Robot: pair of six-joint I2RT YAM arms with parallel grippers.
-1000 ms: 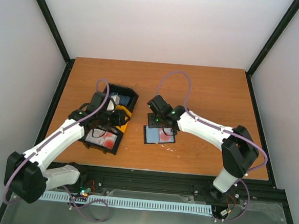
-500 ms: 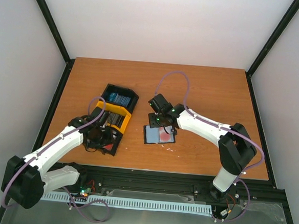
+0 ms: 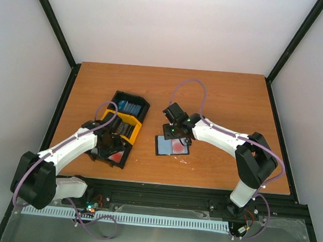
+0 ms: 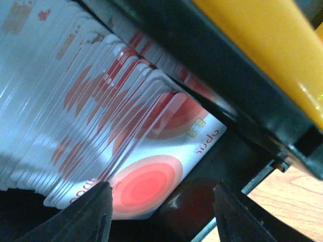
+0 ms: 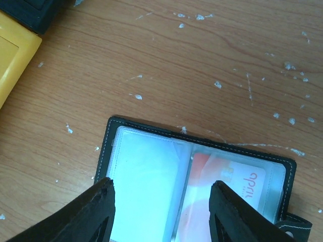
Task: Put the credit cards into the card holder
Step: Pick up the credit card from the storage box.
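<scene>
**Left claw** (image 4: 162,187): released, fingers apart, nothing pinched. It is lowered into the near black bin (image 3: 117,161).
- Between the fingers lies a corner of the front card (image 4: 151,184), white with red rings and a small gold chip.
- Behind it leans a fanned stack of credit cards (image 4: 86,101) in the same print, packed face to face and tilted.

**Row of bins, from the claw outward:**
- The yellow bin (image 3: 131,121) touches the near black one (contents too dark to tell).
- The far black bin (image 3: 143,103) holds blue cards (image 3: 130,106) standing on edge.

**Right claw** (image 5: 162,184): released, fingers spread. It hangs over the near part of the card holder (image 5: 146,127), without touching it.
- The holder lies open and flat on the counter (image 5: 202,60).
- In the wrist view, its right sleeve holds one white-and-red card (image 5: 237,184).
- Its left sleeve (image 5: 144,176) shows pale clear plastic.
- The snap tab (image 5: 295,224) sits partway along the right edge.

**Edges and room:**
- A strip of speckled wood separates the holder from the yellow bin, so the two lie apart.
- Wider wood runs toward the far and right edges of the counter.
- White walls and black frame posts (image 3: 297,39) enclose it.
</scene>
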